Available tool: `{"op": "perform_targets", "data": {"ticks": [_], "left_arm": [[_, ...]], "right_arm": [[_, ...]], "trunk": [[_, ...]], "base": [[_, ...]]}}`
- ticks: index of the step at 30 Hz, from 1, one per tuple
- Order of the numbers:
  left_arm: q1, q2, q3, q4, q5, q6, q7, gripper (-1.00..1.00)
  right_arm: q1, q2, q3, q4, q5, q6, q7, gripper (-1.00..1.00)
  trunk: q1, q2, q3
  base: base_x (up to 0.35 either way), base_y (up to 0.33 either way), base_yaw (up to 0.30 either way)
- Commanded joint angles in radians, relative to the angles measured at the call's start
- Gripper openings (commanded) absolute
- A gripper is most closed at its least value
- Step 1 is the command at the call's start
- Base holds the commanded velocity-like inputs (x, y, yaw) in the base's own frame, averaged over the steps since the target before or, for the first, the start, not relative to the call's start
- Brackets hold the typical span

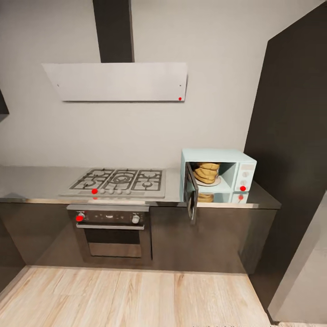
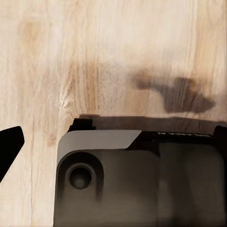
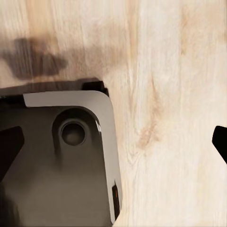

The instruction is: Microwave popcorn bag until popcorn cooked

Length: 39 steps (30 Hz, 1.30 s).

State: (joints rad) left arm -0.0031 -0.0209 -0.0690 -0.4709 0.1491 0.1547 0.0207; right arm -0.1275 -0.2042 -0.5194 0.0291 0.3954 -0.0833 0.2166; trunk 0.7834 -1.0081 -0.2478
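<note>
While door hangs open: microwave [image 1: 219, 175] on the countertop [image 1: 36, 181], right of the hob [image 1: 119, 180].
Popcorn bag [image 1: 206, 172]: inside the microwave (mustard-tan, wrinkled).
Right gripper [image 3: 113, 144]: jaws apart above wood floor [image 3: 170, 71].
Left gripper: jaws apart.
</note>
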Motion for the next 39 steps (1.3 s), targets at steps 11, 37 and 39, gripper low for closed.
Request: {"op": "perform_targets", "data": {"ticks": [11, 37, 39], "left_arm": [[-0.001, 0.003, -0.008, 0.025, 0.016, -0.001, 0.002, 1.00], [-0.420, -0.005, -0.010, -0.743, 0.014, 0.496, -0.109, 1.00], [-0.460, -0.013, -0.010, -0.822, 0.015, 0.515, -0.153, 1.00]], "right_arm": [[-0.001, 0.000, -0.008, 0.003, 0.005, -0.007, 0.001, 1.00], [-0.001, 0.006, -0.005, 0.003, 0.013, -0.021, 0.001, 1.00], [-0.001, 0.006, -0.005, 0.003, 0.014, -0.021, 0.001, 1.00]], "trunk": [[0.000, -0.001, -0.001], [0.000, -0.001, -0.001], [0.000, -0.001, -0.001]], "base": [[0.000, 0.000, -0.189], [0.000, 0.000, -0.001], [0.000, 0.000, 0.000]]}}
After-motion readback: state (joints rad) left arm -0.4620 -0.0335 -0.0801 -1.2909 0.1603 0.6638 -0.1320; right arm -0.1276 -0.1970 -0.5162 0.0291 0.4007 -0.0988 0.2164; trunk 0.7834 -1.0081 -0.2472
